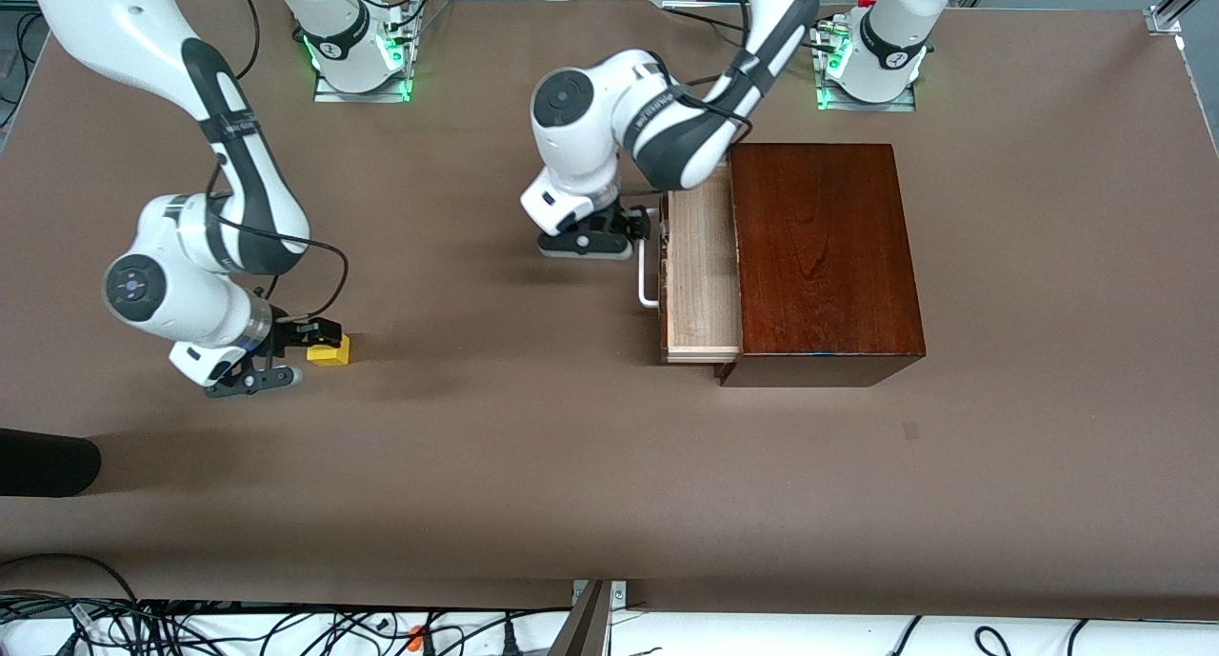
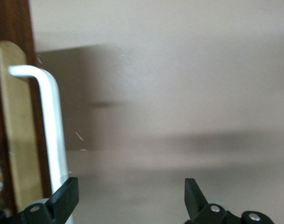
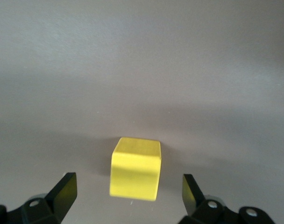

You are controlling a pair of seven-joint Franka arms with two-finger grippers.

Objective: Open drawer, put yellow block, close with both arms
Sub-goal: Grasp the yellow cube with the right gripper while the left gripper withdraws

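Observation:
The dark reddish-brown wooden box (image 1: 824, 256) stands toward the left arm's end of the table. Its drawer (image 1: 702, 275) is pulled partly out and shows a pale wood interior. The white handle (image 1: 647, 273) faces the right arm's end. My left gripper (image 1: 636, 228) is open beside the handle (image 2: 51, 126), with one fingertip (image 2: 67, 198) next to the bar and nothing between the jaws. The yellow block (image 1: 329, 350) lies on the table toward the right arm's end. My right gripper (image 1: 303, 351) is open above it. In the right wrist view the block (image 3: 135, 168) sits just ahead of the open jaws.
A brown mat (image 1: 533, 466) covers the table. A black object (image 1: 43, 463) lies at the table's edge at the right arm's end, nearer the front camera. Cables run along the near edge (image 1: 286, 627).

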